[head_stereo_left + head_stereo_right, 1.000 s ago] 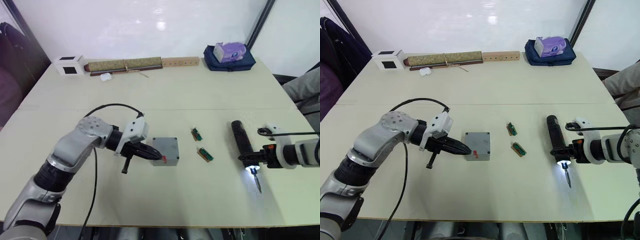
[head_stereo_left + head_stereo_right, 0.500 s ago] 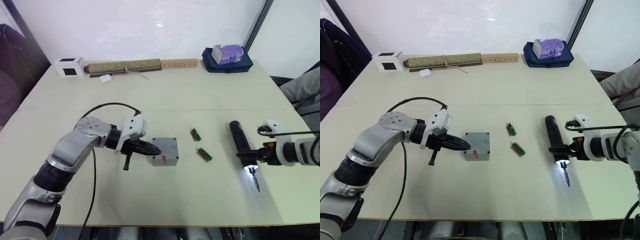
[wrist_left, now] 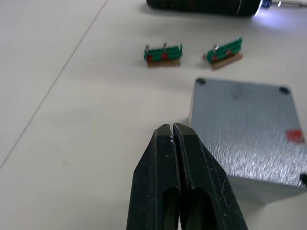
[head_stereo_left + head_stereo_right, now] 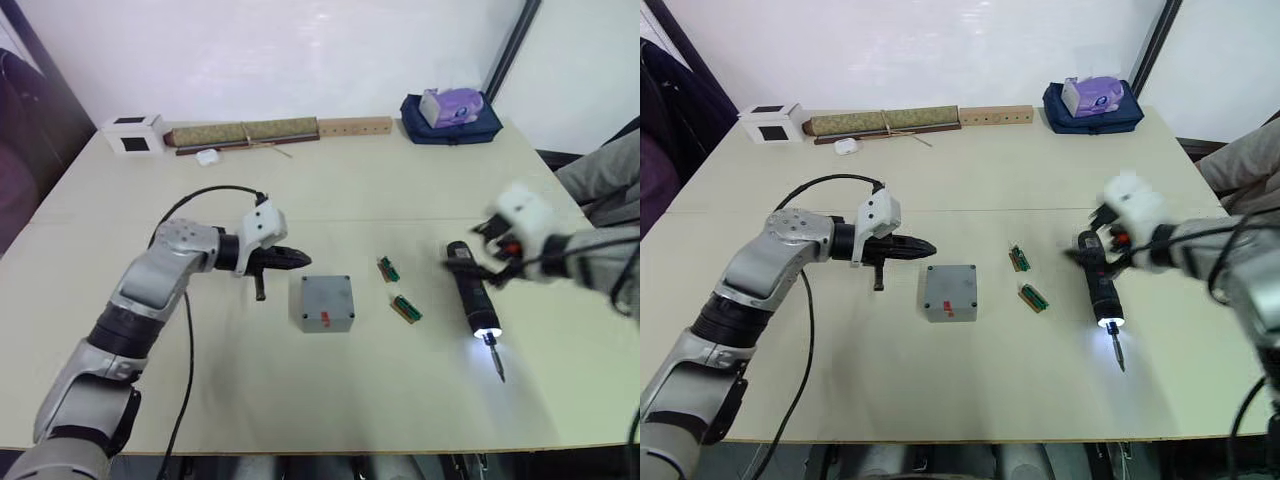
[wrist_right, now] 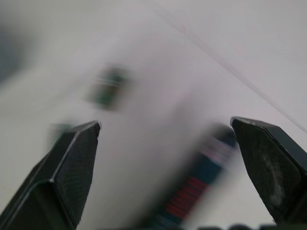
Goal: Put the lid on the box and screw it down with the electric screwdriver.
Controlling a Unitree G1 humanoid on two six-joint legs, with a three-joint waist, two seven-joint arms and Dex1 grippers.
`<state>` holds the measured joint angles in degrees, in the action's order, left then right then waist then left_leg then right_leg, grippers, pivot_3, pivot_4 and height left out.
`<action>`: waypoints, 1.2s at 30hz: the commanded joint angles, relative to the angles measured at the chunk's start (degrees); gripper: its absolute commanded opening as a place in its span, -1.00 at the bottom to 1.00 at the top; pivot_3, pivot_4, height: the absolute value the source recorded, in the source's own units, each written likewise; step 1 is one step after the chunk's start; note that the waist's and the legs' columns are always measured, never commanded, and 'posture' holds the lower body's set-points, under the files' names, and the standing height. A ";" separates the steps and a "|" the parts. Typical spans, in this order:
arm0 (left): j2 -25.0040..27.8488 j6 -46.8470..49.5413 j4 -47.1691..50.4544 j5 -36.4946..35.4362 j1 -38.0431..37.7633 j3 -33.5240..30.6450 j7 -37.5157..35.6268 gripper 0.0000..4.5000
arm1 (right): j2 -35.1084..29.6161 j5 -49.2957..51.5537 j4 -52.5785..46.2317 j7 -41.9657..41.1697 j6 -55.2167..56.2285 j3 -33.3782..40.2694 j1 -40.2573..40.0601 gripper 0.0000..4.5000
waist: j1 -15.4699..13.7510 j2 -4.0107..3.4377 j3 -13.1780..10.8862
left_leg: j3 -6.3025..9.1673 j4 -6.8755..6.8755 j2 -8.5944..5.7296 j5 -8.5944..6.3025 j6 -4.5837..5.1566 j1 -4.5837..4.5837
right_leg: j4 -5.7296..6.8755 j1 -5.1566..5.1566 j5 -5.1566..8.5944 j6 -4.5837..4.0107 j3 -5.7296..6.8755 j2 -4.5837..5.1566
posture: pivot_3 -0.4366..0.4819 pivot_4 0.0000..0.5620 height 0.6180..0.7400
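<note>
The lid (image 4: 326, 301) already sits closed on the box (image 4: 949, 308), red mark up, near the middle of the tabletop (image 4: 330, 190), and the electric screwdriver (image 4: 1099, 288) has just been set down and let go. It lies on the tabletop to the right of two small green circuit strips (image 4: 400, 289), its light on at the tip and the bit pointing toward the near edge.

The right pincer (image 5: 168, 143) hovers over the rear end of the tool with its fingers spread wide and nothing held. The next move takes it away from the black body, leaving the tool on the tabletop.

The left pincer (image 3: 173, 132) is pressed shut and empty, just beside the box's far-left corner, not touching it.

Half a second ago the left pincer's tips were against the box's left side; it has since pulled back. The right pincer was beside the tool's lit end and has now swung up over its rear.
</note>
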<state>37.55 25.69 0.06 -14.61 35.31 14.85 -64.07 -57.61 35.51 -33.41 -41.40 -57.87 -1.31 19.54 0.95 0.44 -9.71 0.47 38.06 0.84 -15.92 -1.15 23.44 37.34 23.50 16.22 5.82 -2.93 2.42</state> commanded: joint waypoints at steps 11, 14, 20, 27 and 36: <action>-1.11 -1.80 3.61 4.83 -5.27 3.04 1.57 -1.00 | 10.76 -4.51 -3.61 4.88 -0.78 -13.09 -1.01 0.99 | -0.28 0.22 0.02 | -0.08 0.26 -0.15 0.02 -0.03 -0.04 | 0.00 -0.19 -0.10 0.16 -0.02 0.30 | -0.05 -0.47 1.00; -3.34 -3.15 2.17 5.72 -4.64 3.64 2.19 -1.00 | 12.33 -4.41 -3.03 4.54 -1.92 -14.48 -0.25 0.99 | -0.25 0.22 0.02 | -0.06 0.25 -0.15 0.02 -0.03 -0.05 | 0.13 -0.12 -0.10 0.15 -0.01 0.23 | -0.05 -0.47 1.00; -7.67 -8.81 -4.59 9.55 -0.57 4.71 4.38 -1.00 | 16.88 -0.85 -3.80 5.14 -5.64 -12.31 0.29 0.99 | -0.31 0.23 0.02 | -0.06 0.26 -0.22 0.02 -0.03 -0.05 | 0.15 -0.13 -0.10 0.15 0.00 0.23 | -0.05 -0.47 1.00; -6.81 -12.87 -11.09 11.48 1.69 3.17 3.36 -1.00 | 17.78 3.24 -8.22 6.54 -10.22 -6.52 -2.31 0.99 | -0.13 0.23 0.02 | -0.04 0.25 -0.21 0.02 -0.03 -0.04 | 0.17 -0.11 -0.10 0.14 0.00 0.21 | -0.05 -0.47 1.00; 0.62 -3.24 -0.21 7.46 -6.31 2.92 -3.80 -1.00 | 11.05 -2.86 -4.00 5.67 -4.00 -6.46 -1.93 0.99 | -0.17 0.23 0.03 | -0.04 0.24 -0.12 0.02 -0.03 -0.07 | 0.19 -0.13 -0.10 0.14 0.01 0.25 | -0.05 -0.47 1.00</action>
<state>36.65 20.82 -4.08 -5.52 29.88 18.10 -65.54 -46.09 34.92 -38.38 -35.41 -64.62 -6.38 16.52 0.78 0.68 -9.68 0.41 38.31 0.71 -15.90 -1.18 23.37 37.52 23.37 16.12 5.96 -2.93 2.67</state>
